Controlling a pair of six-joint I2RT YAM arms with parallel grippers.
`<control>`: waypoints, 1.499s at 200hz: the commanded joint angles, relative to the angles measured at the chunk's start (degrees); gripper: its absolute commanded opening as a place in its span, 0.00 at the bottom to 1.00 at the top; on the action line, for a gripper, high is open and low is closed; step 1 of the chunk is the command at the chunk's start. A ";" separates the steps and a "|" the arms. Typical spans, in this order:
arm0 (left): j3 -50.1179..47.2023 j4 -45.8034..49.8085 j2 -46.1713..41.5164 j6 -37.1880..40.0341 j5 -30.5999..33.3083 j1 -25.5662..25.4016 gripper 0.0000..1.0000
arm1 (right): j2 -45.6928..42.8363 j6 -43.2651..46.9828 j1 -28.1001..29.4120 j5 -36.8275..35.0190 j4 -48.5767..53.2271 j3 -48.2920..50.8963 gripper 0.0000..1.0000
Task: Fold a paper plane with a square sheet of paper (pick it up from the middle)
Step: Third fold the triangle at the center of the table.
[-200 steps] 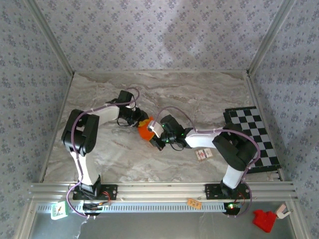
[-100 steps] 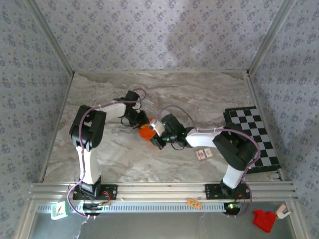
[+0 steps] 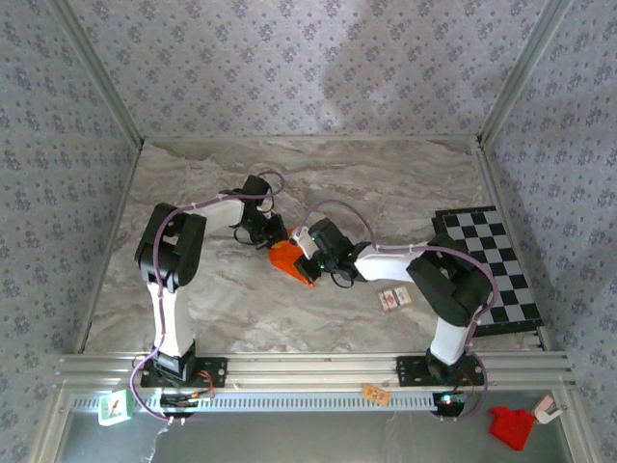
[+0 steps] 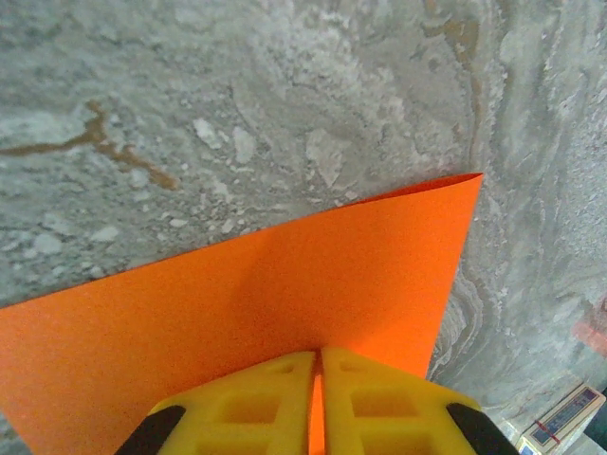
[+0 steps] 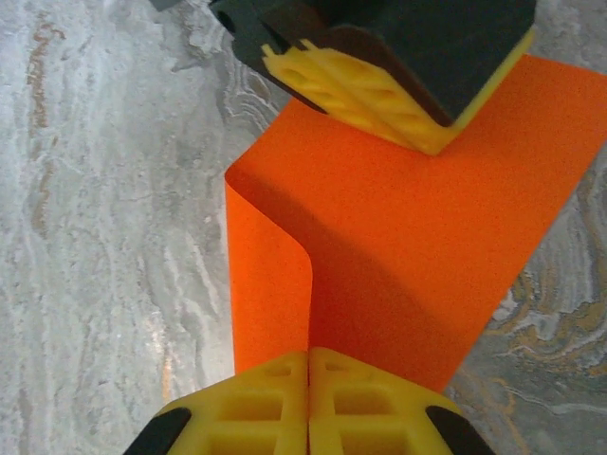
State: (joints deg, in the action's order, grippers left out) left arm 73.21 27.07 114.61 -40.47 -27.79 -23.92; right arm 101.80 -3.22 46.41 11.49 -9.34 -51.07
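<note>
The square sheet of paper (image 3: 289, 259) is bright orange and hangs between both grippers just above the marble table (image 3: 193, 183). My left gripper (image 3: 274, 235) is shut on its far edge, and the sheet (image 4: 285, 275) spreads out beyond the yellow fingertips (image 4: 275, 389). My right gripper (image 3: 308, 254) is shut on the near edge, where the paper (image 5: 427, 246) curls over in a soft fold at the left. The left gripper's yellow fingers (image 5: 370, 100) show at the top of the right wrist view. The paper plane is out of view.
A black-and-white checkered board (image 3: 492, 260) lies at the right edge of the table. Two small tiles (image 3: 393, 299) sit near the right arm's elbow. Below the front rail are a red block (image 3: 511, 426), a small tag (image 3: 374, 394) and a green card (image 3: 114, 409).
The left gripper has closed on the paper's far edge. The sheet has stretched out from a bunched lump into a longer shape towards the lower right.
</note>
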 commanded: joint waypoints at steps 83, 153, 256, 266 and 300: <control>-0.34 2.16 2.64 1.00 0.02 -0.77 0.12 | 2.24 -0.04 0.77 -2.69 3.43 -3.16 0.08; -0.44 2.01 2.68 1.01 -0.16 -0.86 0.12 | 2.83 0.22 0.89 -2.54 4.42 -3.73 0.08; -0.64 1.80 2.55 0.93 -0.15 -1.03 0.12 | 3.84 0.32 1.18 -2.41 4.94 -4.12 0.08; -0.70 1.83 2.55 0.93 -0.15 -1.04 0.12 | 3.94 0.24 1.27 -2.44 4.96 -4.19 0.08; -0.61 1.71 2.21 0.74 -0.25 -1.04 0.12 | 4.28 0.30 1.29 -2.65 5.47 -4.30 0.08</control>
State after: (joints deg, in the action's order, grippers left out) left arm 73.21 26.79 114.87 -40.47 -28.71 -24.12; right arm 104.97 -3.22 47.29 9.58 -5.56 -53.89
